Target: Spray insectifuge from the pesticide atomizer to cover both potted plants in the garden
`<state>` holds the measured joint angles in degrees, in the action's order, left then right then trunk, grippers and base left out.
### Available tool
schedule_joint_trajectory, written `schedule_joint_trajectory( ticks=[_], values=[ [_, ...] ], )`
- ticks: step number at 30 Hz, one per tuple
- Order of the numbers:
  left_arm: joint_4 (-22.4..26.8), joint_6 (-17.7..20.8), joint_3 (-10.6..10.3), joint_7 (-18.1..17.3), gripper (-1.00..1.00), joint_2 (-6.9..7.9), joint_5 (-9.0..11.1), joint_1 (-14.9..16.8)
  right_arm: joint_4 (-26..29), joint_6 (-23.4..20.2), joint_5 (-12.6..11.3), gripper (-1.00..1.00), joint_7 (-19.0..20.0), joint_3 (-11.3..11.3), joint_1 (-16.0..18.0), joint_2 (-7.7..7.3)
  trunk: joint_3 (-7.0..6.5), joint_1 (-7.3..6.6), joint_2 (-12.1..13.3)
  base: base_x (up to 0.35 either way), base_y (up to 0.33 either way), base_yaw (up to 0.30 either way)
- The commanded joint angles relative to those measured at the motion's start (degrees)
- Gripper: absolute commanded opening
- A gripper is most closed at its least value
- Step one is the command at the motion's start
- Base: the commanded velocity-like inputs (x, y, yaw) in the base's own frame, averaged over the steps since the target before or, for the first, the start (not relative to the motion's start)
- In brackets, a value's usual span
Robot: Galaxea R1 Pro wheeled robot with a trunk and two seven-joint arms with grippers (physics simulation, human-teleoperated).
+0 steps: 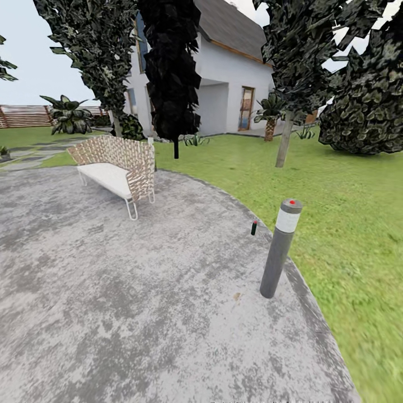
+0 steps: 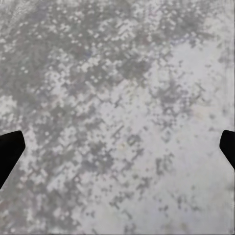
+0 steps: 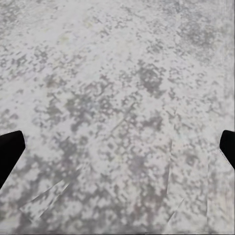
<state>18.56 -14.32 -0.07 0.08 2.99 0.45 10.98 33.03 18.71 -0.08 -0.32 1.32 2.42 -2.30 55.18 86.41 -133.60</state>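
Currently the robot is searching: the pesticide atomizer [image 1: 253, 228] is standing on the patio [image 1: 140, 313] edge beside the bollard [image 1: 278, 249]. The left gripper [image 2: 117, 147] and right gripper [image 3: 117, 147] are hanging wide, empty. Next, driving closer looks necessary.

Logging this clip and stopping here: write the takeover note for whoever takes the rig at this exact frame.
Left tool: open, nothing held, fingertips wide apart over the mottled patio.
Right tool: open, nothing held, also over bare patio.
Pesticide atomizer: small dark bottle standing on the patio near its edge, just left of the grey bollard light in the head view, some way ahead.
Potted plants: not identified from here; a small plant at the far left edge is too small to tell.
Done: nothing yet.
Left: drive to the atomizer, grasp it, locate both pots, spray each fully.
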Motion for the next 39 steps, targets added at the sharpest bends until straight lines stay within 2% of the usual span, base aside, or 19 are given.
schedule_joint_trajectory(
  ticks=[1,39],
  values=[
    [0.0,-0.2,0.0,0.0,1.00,0.01,0.0,0.0,-0.1,0.2,0.0,1.00,0.0,0.0,0.0,0.00,0.08,-0.01,0.0,0.000,-0.213,-0.288],
    [0.0,-0.2,0.2,0.1,1.00,0.18,0.1,0.0,-0.1,0.2,0.0,1.00,0.0,-0.1,0.0,0.01,1.35,-0.01,0.0,0.000,-0.268,-0.288]
  ],
)
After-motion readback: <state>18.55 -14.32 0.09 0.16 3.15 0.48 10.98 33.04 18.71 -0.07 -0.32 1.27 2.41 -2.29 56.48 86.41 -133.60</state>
